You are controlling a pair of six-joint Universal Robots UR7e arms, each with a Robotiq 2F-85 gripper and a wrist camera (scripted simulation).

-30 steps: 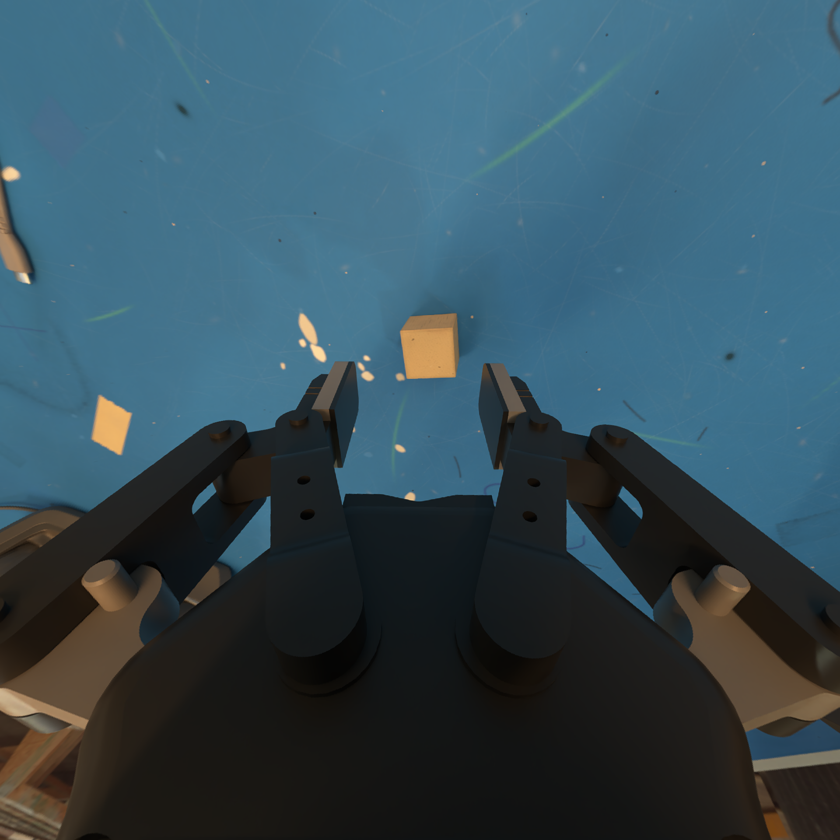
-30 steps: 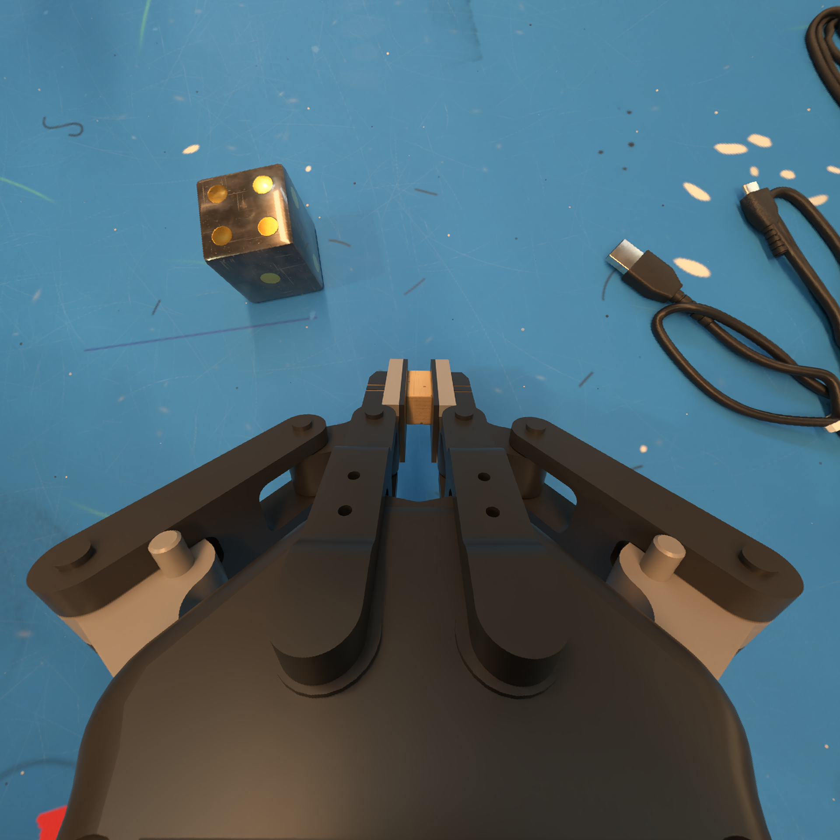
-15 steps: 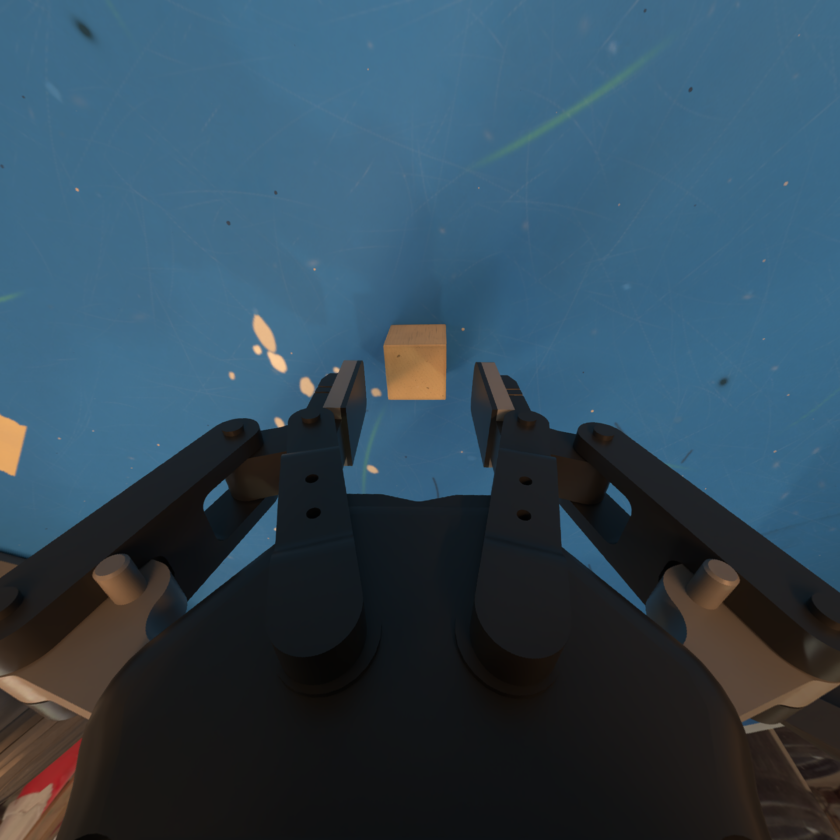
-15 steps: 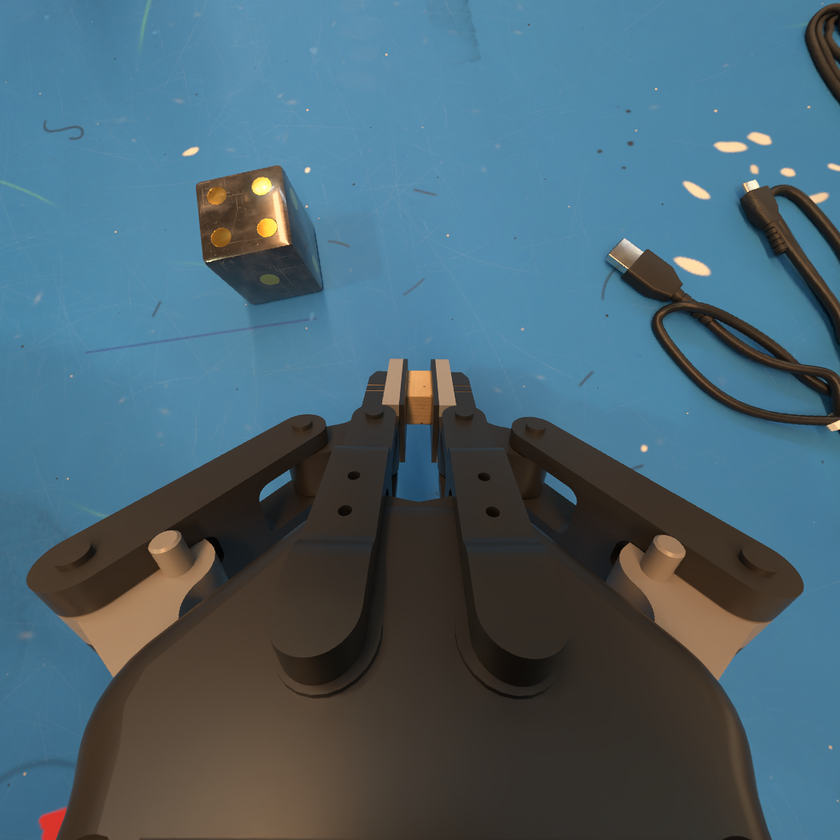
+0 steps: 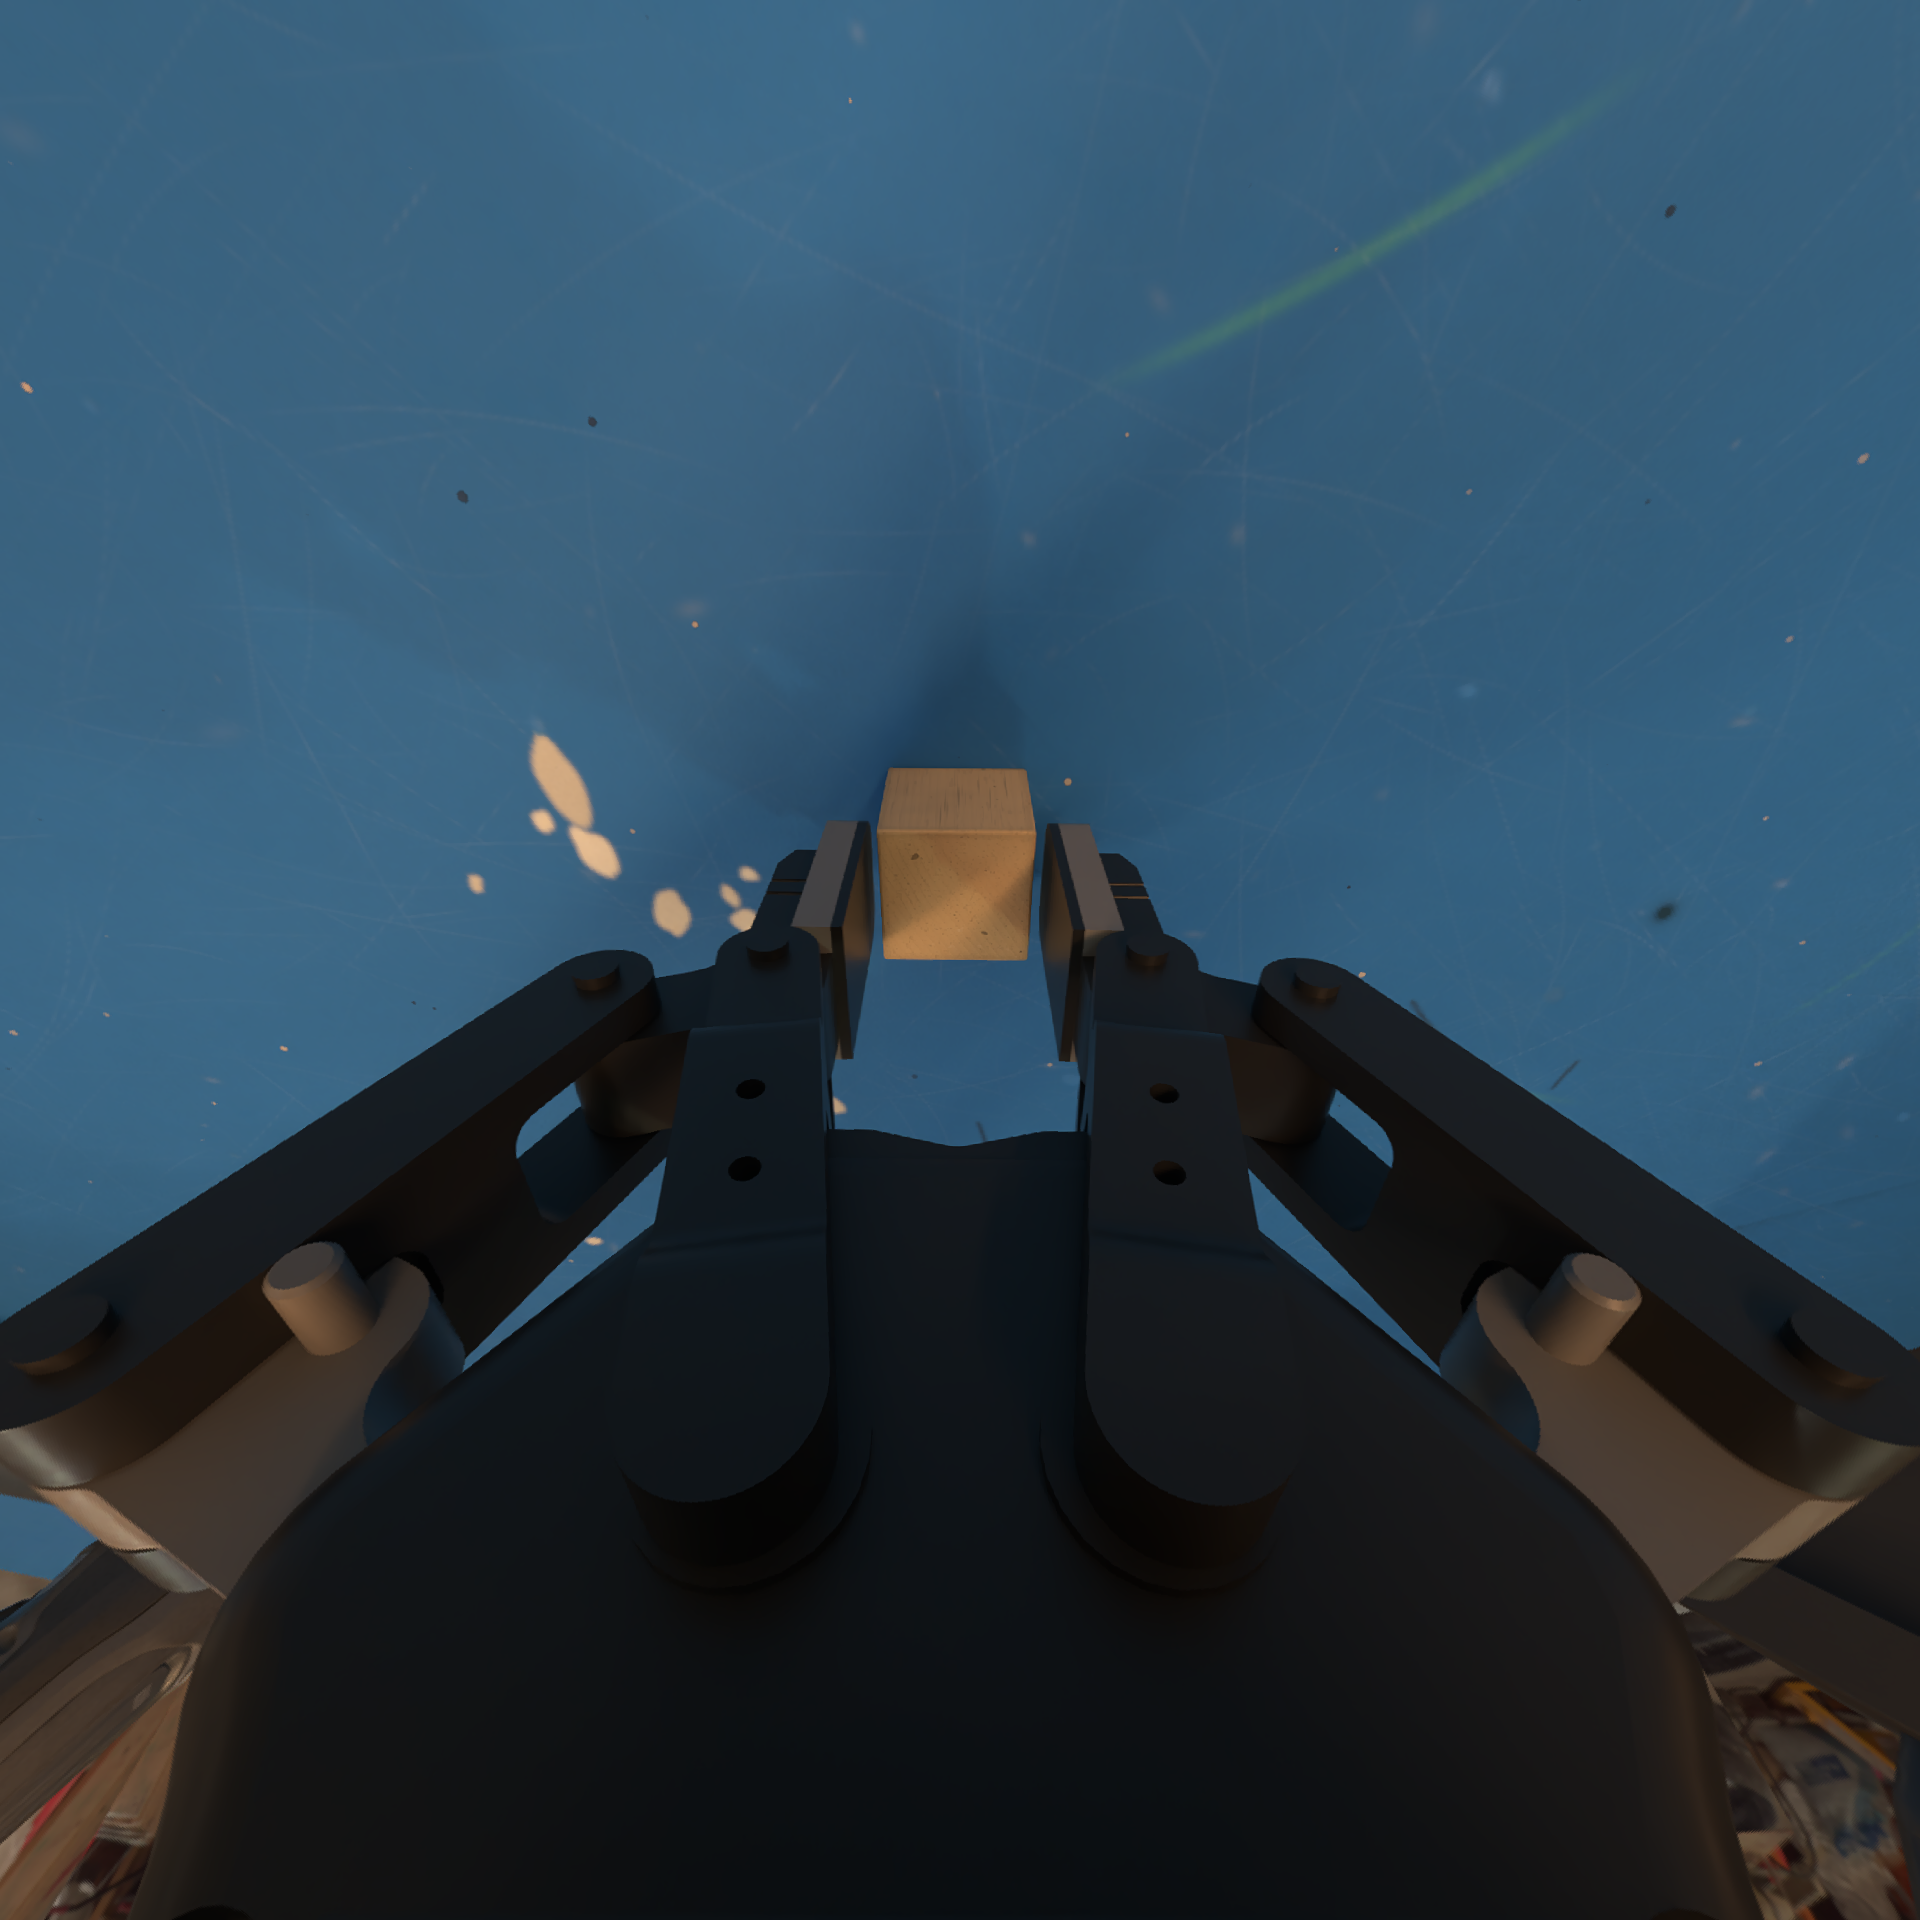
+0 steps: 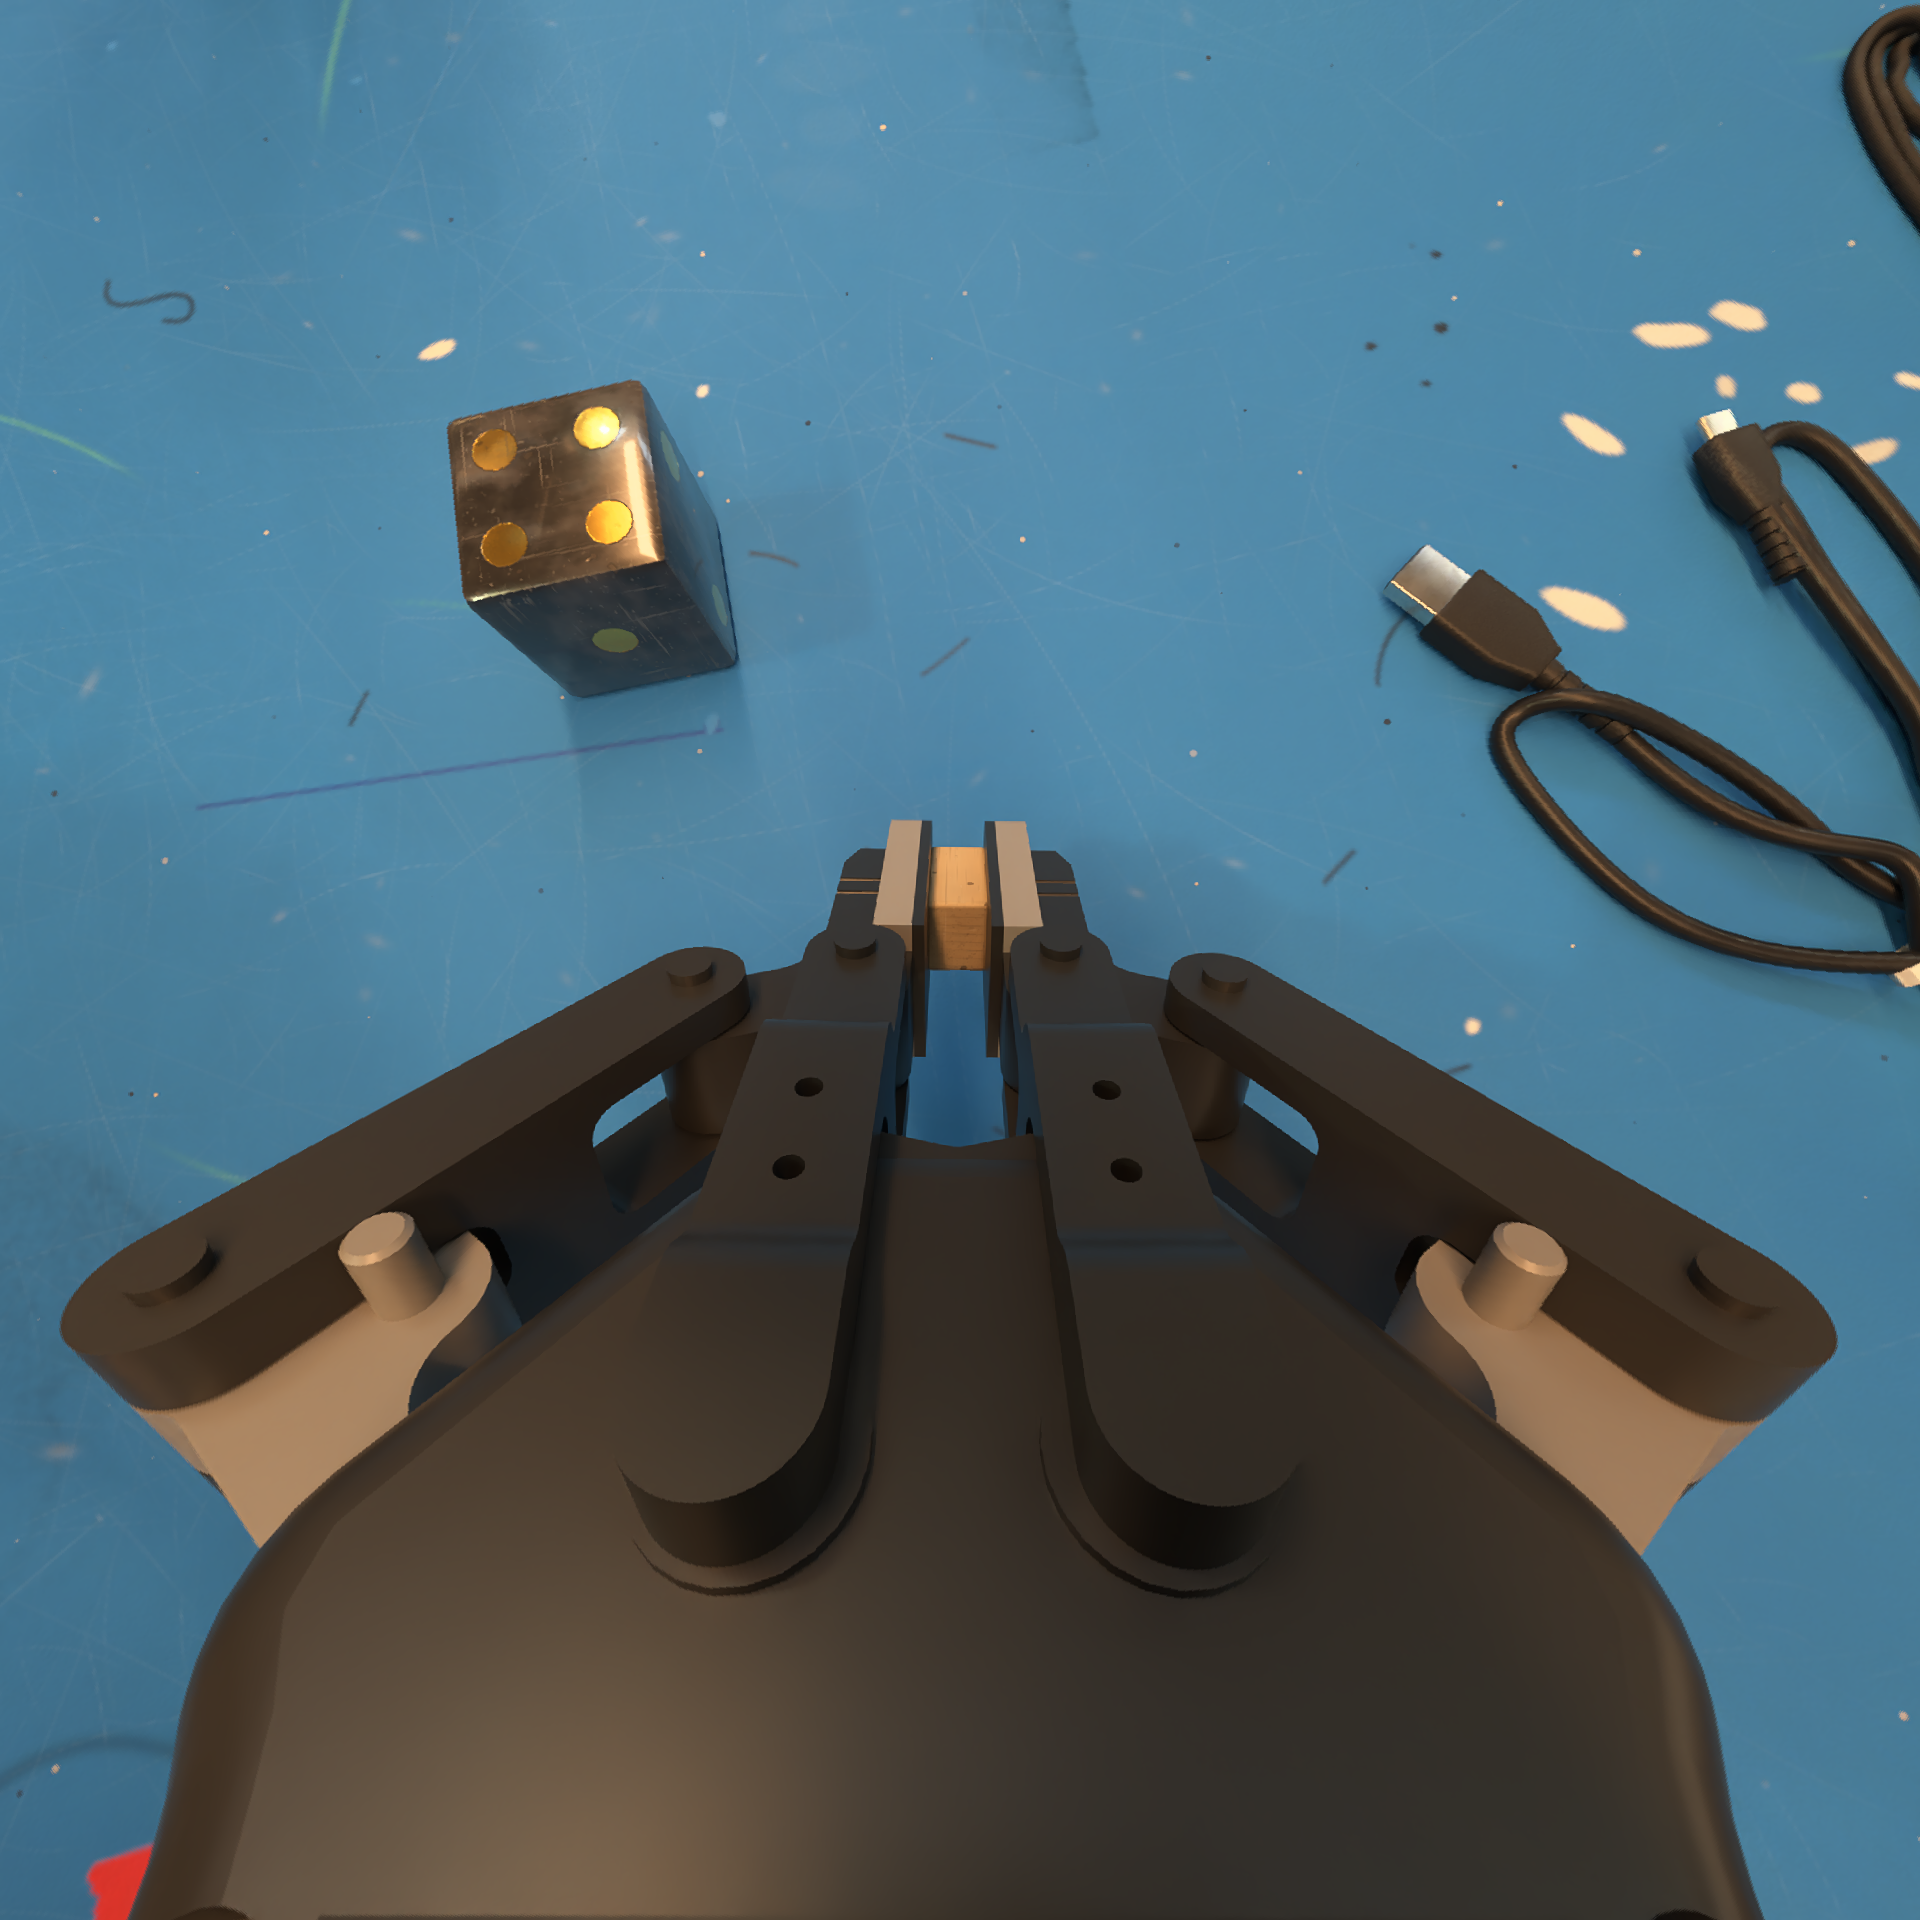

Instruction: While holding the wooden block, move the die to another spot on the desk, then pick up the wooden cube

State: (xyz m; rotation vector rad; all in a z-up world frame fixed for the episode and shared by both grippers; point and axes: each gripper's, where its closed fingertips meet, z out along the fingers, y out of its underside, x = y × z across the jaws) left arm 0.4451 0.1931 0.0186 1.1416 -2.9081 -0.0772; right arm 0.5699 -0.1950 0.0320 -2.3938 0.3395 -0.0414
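In the left wrist view a light wooden cube (image 5: 956,883) rests on the blue desk (image 5: 1039,364). My left gripper (image 5: 954,836) is low over the desk with one finger on each side of the cube. A thin gap still shows on both sides, so it is open. In the right wrist view my right gripper (image 6: 958,831) is shut on a small wooden block (image 6: 958,904) and holds it above the desk. A black die with yellow pips (image 6: 587,540) stands on the desk, ahead and to the left of the right gripper.
A black USB cable (image 6: 1662,769) with its plug (image 6: 1455,608) lies to the right of the right gripper, and more cable coils at the far right edge (image 6: 1881,114). Pale chipped spots (image 5: 566,790) mark the desk left of the cube.
My left gripper has moved forward and down until the cube sits between its fingers, and the fingers have narrowed around it. The right gripper, its block and the die have not moved.
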